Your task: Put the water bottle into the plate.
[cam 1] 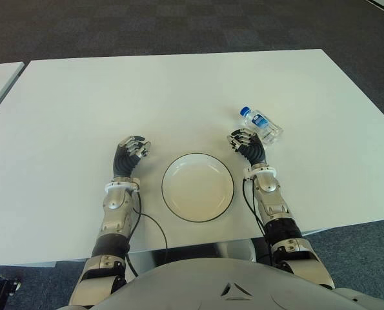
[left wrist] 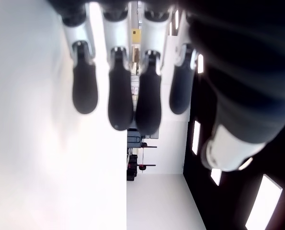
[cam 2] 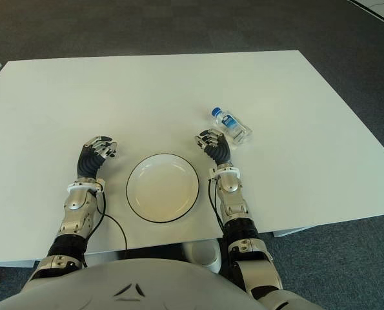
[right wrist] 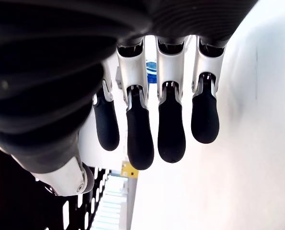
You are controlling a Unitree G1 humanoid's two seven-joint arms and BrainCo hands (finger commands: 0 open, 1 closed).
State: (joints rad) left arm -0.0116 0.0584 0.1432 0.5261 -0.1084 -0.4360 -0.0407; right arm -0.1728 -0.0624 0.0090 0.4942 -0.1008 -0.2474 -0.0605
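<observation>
The water bottle lies on its side on the white worktop, just beyond the right hand and slightly to its outer side; whether fingertips and bottle touch cannot be told. Its blue cap points away from the hand, toward the worktop's far side. The right hand grips nothing: its fingers are loosely curled, nothing between them. The plate sits between the two hands, just inward of the right wrist, white with a dark rim, and holds nothing. The left hand shows on the plate's other side, fingers likewise relaxed and empty.

The eye views show the full layout: bottle, plate, both forearms, and dark carpet past the worktop. The right wrist view shows that hand's fingers over the white surface, with a sliver of blue and white behind them and part of the room beyond. The left wrist view shows its fingers, the worktop's edge, and a room beyond.
</observation>
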